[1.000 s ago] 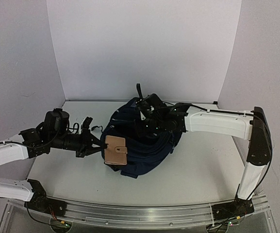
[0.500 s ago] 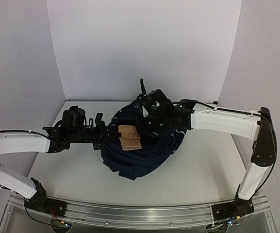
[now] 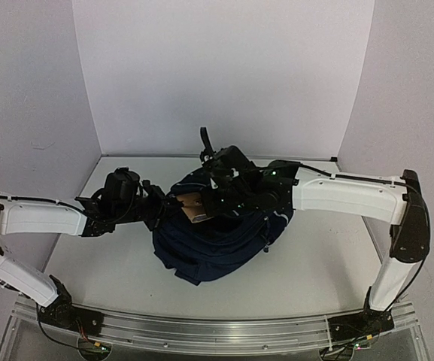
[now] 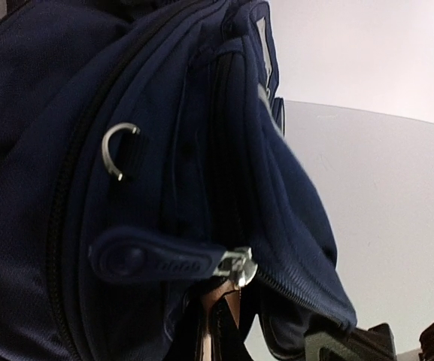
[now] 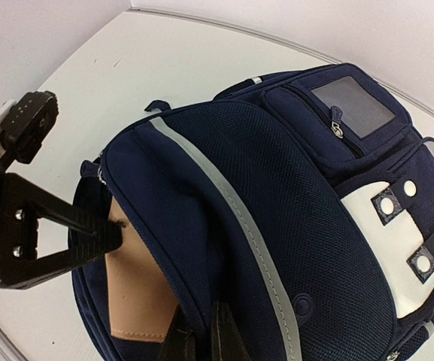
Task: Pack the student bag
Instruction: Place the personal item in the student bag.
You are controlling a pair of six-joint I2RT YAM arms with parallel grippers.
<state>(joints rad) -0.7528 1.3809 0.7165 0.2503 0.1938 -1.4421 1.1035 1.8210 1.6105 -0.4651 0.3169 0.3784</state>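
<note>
The student bag (image 3: 217, 241), a dark navy backpack with grey stripes, lies mid-table. My left gripper (image 3: 173, 207) is shut on a tan wallet (image 3: 194, 207) and holds it partly inside the bag's opening at the bag's upper left. My right gripper (image 3: 220, 195) is shut on the bag's upper flap and holds it raised over the wallet. In the right wrist view the gripper (image 5: 201, 338) pinches the flap edge, with the wallet (image 5: 138, 293) under it and the bag (image 5: 277, 226) filling the frame. In the left wrist view the wallet (image 4: 228, 312) sits just below a zipper pull (image 4: 156, 256).
The white table (image 3: 322, 256) extends around the bag, with walls behind and at both sides. White patches with snaps (image 5: 397, 241) lie on the bag near its top. A grey metal ring (image 4: 119, 150) hangs on the bag's side.
My left arm has moved right and carried the wallet from the bag's left edge into the opening. My right gripper has shifted left with the flap, which now partly covers the wallet.
</note>
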